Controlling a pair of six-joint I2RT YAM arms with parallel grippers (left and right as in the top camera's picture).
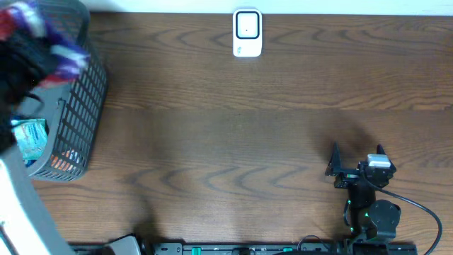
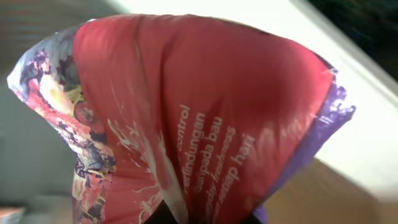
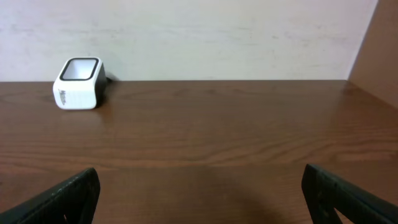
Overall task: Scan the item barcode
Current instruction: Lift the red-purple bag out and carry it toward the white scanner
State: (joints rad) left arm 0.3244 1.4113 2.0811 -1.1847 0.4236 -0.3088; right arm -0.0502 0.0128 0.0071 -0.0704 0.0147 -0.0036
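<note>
The item is a soft red pouch (image 2: 199, 118) with white lettering, a printed picture side and a purple edge. It fills the left wrist view, pinched at its bottom by my left gripper (image 2: 205, 219), which is shut on it. Overhead, the pouch (image 1: 65, 55) shows blurred above the basket at the far left, with the left gripper (image 1: 25, 53) dark beside it. No barcode shows on it. The white scanner (image 1: 247, 33) stands at the table's back edge, also in the right wrist view (image 3: 78, 84). My right gripper (image 1: 354, 166) rests open and empty at the front right.
A grey plastic basket (image 1: 81, 120) stands at the left edge and holds a teal packet (image 1: 30, 138) and other goods. A black cable (image 1: 417, 209) runs from the right arm's base. The wooden table (image 1: 233, 142) spreads between basket, scanner and right arm.
</note>
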